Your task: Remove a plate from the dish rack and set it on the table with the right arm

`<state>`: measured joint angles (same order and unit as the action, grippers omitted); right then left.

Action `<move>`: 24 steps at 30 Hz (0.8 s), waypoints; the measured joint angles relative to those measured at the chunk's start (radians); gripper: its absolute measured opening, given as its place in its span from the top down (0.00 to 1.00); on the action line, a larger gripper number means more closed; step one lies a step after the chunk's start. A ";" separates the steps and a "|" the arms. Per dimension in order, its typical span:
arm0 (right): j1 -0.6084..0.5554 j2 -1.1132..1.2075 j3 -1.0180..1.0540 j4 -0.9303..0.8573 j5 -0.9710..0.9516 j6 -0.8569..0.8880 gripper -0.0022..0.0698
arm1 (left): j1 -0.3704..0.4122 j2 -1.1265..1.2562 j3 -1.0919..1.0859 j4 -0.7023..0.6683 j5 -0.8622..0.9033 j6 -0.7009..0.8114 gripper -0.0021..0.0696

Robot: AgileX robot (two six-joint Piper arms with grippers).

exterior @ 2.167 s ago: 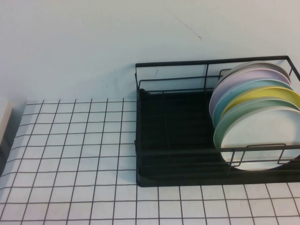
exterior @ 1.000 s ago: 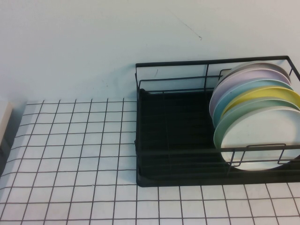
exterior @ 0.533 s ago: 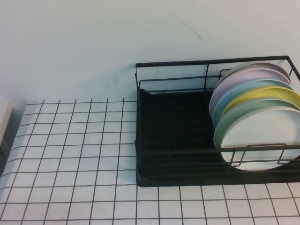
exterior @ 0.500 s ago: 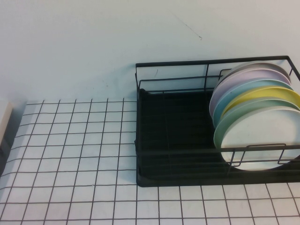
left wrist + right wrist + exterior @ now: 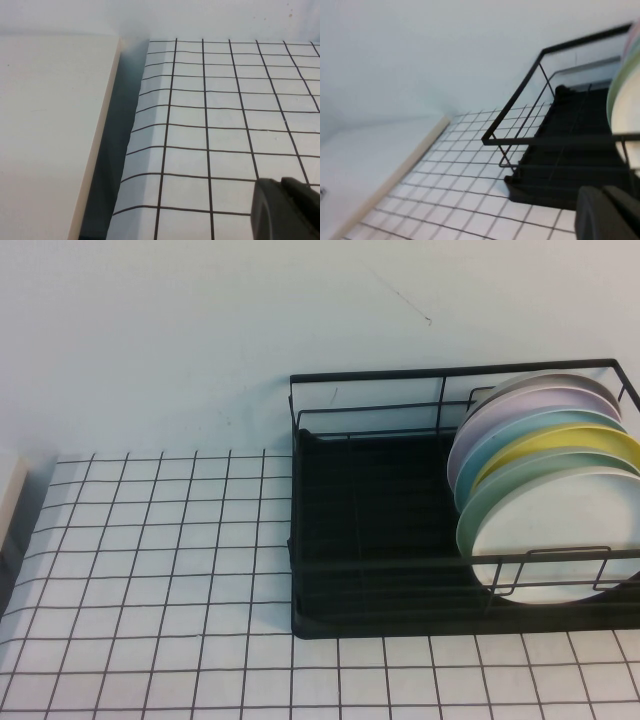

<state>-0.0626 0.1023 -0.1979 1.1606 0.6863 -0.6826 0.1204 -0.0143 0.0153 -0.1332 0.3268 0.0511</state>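
Sitting at the right-rear of the table (image 5: 150,570), the dish rack (image 5: 380,540) is a black wire frame on a black tray base; its left portion holds nothing, and all plates are bunched at the right end.

Plates stand on edge, leaning, overlapped front to back. Nearest the camera: the plate (image 5: 560,540), white face, showing behind the rack's front wire rail and a small wire loop. Right behind it, a mint-green plate (image 5: 500,485), only the rim arc visible. Then a yellow plate (image 5: 560,445), a light blue plate (image 5: 520,430), a lilac plate (image 5: 520,405), and at the very back a pale grey-white rim (image 5: 545,380). Cannot tell if neighbouring plates touch or are held apart by dividers.

No arms in the high view. Table to the left of the rack is bare grid cloth; a cream-coloured board (image 5: 8,495) sits off the cloth's left edge.

Left gripper (image 5: 287,210): only a dark tip in the left wrist view, hovering over the grid cloth nr its left edge, beside the cream board (image 5: 50,130). Jaws: cannot tell.

Right gripper (image 5: 610,212): dark tip in the right wrist view, above the table nr the rack's front, rack frame (image 5: 540,120) and a plate rim (image 5: 620,100) ahead of it. Not touching either. Jaws: cannot tell.
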 joint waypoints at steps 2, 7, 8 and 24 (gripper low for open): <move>0.000 0.094 -0.102 -0.048 0.042 -0.119 0.97 | 0.000 0.000 0.000 0.000 0.000 0.000 0.98; 0.000 0.391 -0.374 -0.218 0.222 -0.326 0.91 | 0.000 0.000 0.000 0.000 0.000 0.000 0.98; 0.000 0.448 -0.441 -0.249 0.272 -0.370 0.87 | 0.000 0.000 0.000 0.000 0.000 0.000 0.98; 0.000 0.945 -0.857 -0.586 0.330 -0.831 0.68 | 0.000 0.000 0.000 0.000 0.000 0.000 0.98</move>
<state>-0.0621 1.0476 -1.0548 0.5743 1.0164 -1.5138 0.1204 -0.0143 0.0153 -0.1332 0.3268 0.0511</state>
